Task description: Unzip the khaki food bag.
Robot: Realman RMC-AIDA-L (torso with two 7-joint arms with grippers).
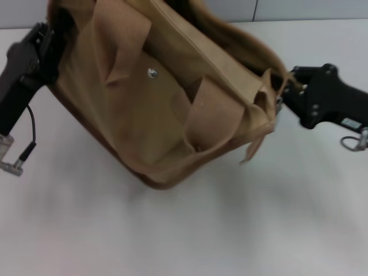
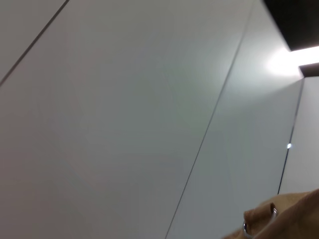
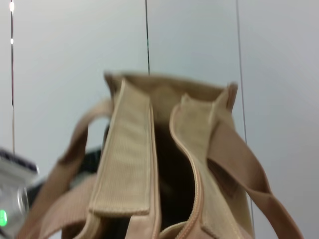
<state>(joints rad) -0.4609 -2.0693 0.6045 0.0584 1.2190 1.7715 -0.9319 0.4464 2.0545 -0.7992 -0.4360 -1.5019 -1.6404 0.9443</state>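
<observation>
Judging by the right wrist view, the zipper of the khaki food bag (image 1: 167, 109) is largely undone: a dark gap runs between the two top edges, with zipper teeth (image 3: 197, 199) parted along it. How much stays closed at the far end cannot be told. The bag is held up above the white tabletop (image 1: 241, 230), its front pocket and snap (image 1: 152, 73) facing the head camera. At the bag's one end sits the left gripper (image 1: 49, 49), at the opposite end the right gripper (image 1: 284, 86); both have their fingers clenched on the bag
</observation>
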